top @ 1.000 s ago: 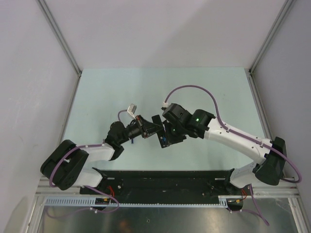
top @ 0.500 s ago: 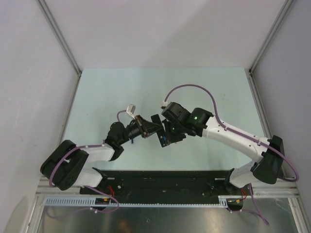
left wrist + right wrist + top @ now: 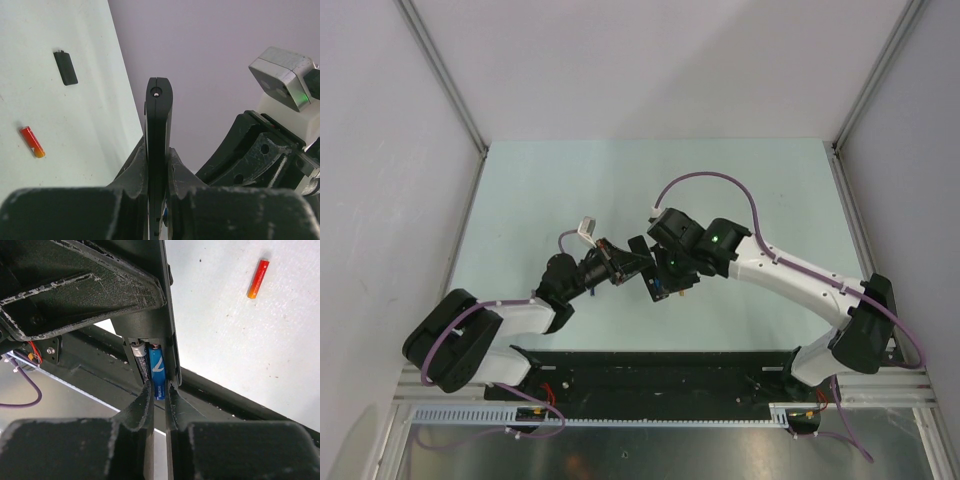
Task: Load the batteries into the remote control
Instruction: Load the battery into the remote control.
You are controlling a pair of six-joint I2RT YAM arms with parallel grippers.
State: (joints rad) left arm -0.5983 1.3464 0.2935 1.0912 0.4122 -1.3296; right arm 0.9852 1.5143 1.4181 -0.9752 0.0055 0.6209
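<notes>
My left gripper is shut on the slim black remote control and holds it edge-on above the table; both show mid-table in the top view. My right gripper is shut on the lighter blue battery, whose far end sits in the remote's open compartment beside a grey-silver battery. In the top view the right gripper meets the remote. An orange-red battery lies loose on the table and also shows in the left wrist view. The dark blue battery is partly hidden by the left arm in the top view.
A small black rectangular piece lies on the pale green table beyond the orange-red battery. Grey walls enclose the table on three sides. The black base rail runs along the near edge.
The right arm has shifted slightly left, pressing closer to the remote. The left arm holds still.
</notes>
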